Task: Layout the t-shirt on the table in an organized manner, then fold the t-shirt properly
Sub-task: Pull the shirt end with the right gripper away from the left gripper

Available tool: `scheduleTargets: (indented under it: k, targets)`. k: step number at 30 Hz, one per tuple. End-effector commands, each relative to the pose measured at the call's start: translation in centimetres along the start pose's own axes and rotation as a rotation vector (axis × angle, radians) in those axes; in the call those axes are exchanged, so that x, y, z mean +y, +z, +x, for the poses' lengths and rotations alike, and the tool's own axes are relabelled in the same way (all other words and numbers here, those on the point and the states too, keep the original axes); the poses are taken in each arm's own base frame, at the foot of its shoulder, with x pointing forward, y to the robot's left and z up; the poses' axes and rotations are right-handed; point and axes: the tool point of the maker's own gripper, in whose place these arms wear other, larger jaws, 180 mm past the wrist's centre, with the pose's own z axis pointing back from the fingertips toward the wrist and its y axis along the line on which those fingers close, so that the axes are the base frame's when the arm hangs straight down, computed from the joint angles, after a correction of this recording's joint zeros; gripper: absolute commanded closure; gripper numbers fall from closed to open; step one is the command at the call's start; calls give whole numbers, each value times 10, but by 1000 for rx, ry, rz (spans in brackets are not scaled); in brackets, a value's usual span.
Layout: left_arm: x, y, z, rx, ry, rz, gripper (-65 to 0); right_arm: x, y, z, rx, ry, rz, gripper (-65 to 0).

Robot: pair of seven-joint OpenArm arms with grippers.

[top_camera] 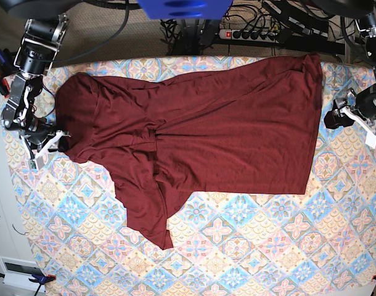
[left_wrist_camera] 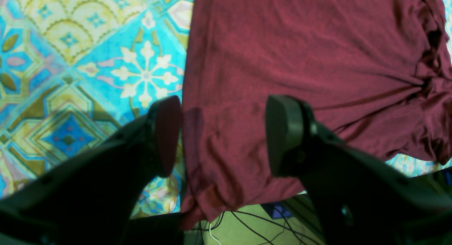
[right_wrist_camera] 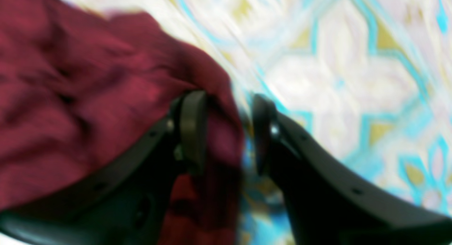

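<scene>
The dark maroon t-shirt [top_camera: 206, 129] lies spread across the table [top_camera: 249, 246], body mostly flat. One long sleeve trails toward the front [top_camera: 151, 216], and there are folds at its left end. My left gripper [top_camera: 331, 118] is at the shirt's right edge. In the left wrist view it [left_wrist_camera: 222, 135] is open, its jaws straddling the shirt's edge [left_wrist_camera: 282, 54] near the table's [left_wrist_camera: 88, 61] rim. My right gripper [top_camera: 57, 140] is at the shirt's left end. In the blurred right wrist view it [right_wrist_camera: 226, 135] is open with bunched shirt cloth [right_wrist_camera: 70, 96] between the jaws, over the table [right_wrist_camera: 353, 79].
A power strip with cables [top_camera: 256, 31] lies beyond the table's far edge. A blue object [top_camera: 185, 7] sits top centre. Cables on the floor [left_wrist_camera: 247, 227] show past the table edge under my left gripper. A white box [top_camera: 18, 271] is at the lower left.
</scene>
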Motion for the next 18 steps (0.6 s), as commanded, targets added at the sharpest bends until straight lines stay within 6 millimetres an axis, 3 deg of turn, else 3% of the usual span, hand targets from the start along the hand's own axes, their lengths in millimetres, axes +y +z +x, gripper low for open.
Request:
scheduleTargets:
  k: [1, 3, 11, 14, 18]
  targets:
    - [-5, 2, 8, -18, -23, -10, -374, -10, 10, 20, -52, 16, -17, -217]
    - [-8, -2, 4, -1, -29, -19, -374, -17, 16, 11, -61, -19, -25, -217]
    - [-17, -10, -6, 38, -46, -41, -374, -41, 70, 16, -147, 8, -134, -215]
    - [-19, -12, -11, 55, -52, -46, -374, -42, 88, 9, -115, 48, -170, -214]
    - [-17, -10, -14, 81, -72, -36, -374, -27, 104, -3, -67, 131, -179, -217]
